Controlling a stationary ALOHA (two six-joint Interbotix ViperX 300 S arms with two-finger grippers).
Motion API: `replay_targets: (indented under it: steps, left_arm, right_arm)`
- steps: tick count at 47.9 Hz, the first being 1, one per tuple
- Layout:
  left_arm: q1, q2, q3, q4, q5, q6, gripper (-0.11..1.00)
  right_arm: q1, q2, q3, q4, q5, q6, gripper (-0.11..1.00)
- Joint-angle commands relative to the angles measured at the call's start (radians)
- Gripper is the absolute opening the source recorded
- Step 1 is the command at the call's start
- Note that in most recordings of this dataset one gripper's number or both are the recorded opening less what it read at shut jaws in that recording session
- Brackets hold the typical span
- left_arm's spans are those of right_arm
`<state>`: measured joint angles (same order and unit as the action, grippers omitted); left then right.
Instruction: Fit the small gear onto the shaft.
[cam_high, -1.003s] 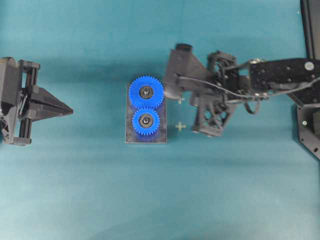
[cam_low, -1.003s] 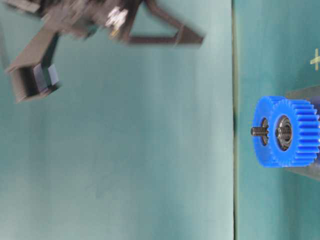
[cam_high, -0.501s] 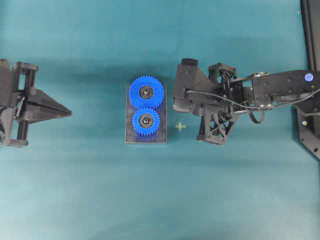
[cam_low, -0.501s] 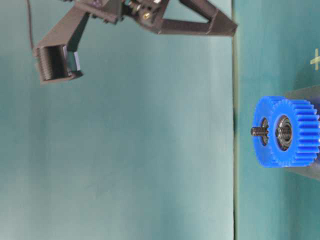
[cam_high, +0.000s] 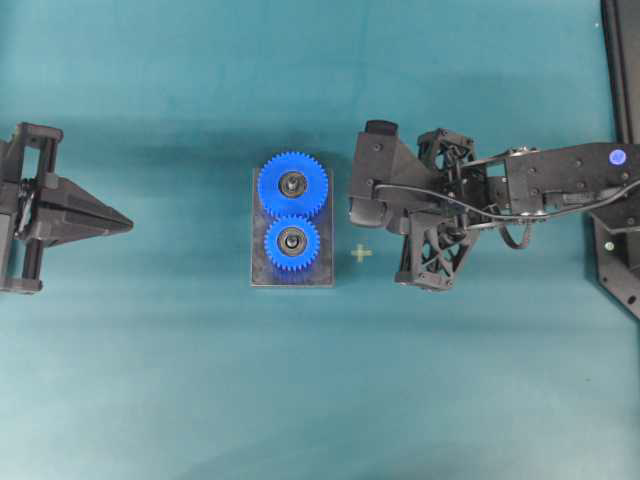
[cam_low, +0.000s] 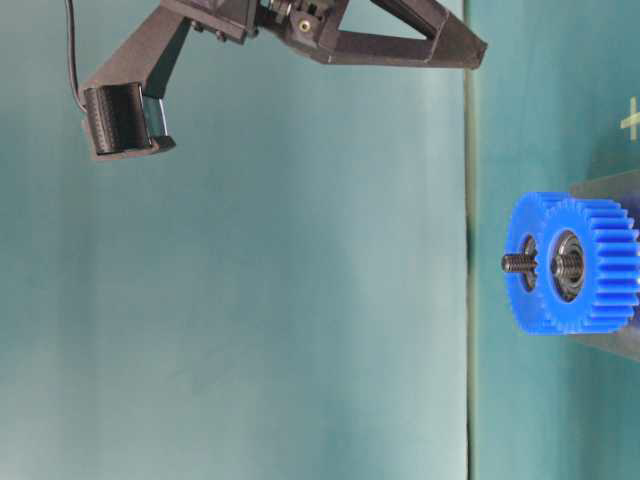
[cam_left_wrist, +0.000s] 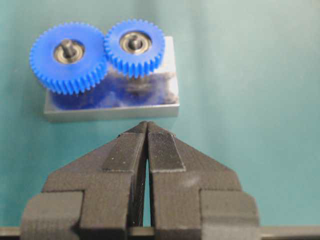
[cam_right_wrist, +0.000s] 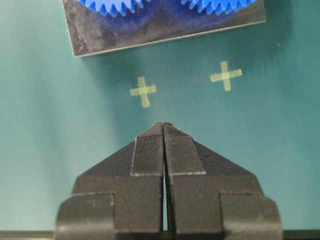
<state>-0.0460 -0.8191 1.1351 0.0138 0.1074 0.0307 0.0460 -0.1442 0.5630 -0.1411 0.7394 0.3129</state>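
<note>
We see L gripper (cam_left_wrist: 147, 125) clenched, empty, well apart from the plate (cam_high: 259, 272). R gripper (cam_right_wrist: 163, 125) also pinched closed w/ nothing in it, hovering near plate's other side. Small gear (cam_high: 292, 243) sits on the shaft (cam_high: 292, 241), teeth meshing w/ larger gear (cam_high: 293, 185).

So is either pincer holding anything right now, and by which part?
Nothing is held. The left pincer and right pincer are both shut and empty; the small gear sits on its shaft on the plate.
</note>
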Motion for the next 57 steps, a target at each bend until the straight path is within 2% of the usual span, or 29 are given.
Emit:
replay_targets:
  steps: [1, 36, 47, 57]
  left_arm:
    - [-0.006, 0.003, -0.009, 0.003, -0.005, -0.002, 0.00]
    - [-0.006, 0.003, -0.008, 0.005, -0.005, -0.002, 0.00]
    - [-0.006, 0.003, -0.008, 0.003, -0.006, -0.002, 0.00]
    - [-0.006, 0.003, -0.009, 0.005, -0.006, -0.002, 0.00]
  right_arm:
    - [0.006, -0.023, -0.005, 0.002, -0.009, 0.008, -0.02]
    - [0.008, -0.018, -0.003, 0.002, -0.054, 0.008, -0.02]
    - [0.011, -0.020, 0.012, 0.008, -0.163, 0.008, -0.02]
    - [0.014, -0.026, 0.052, 0.051, -0.279, 0.008, -0.02]
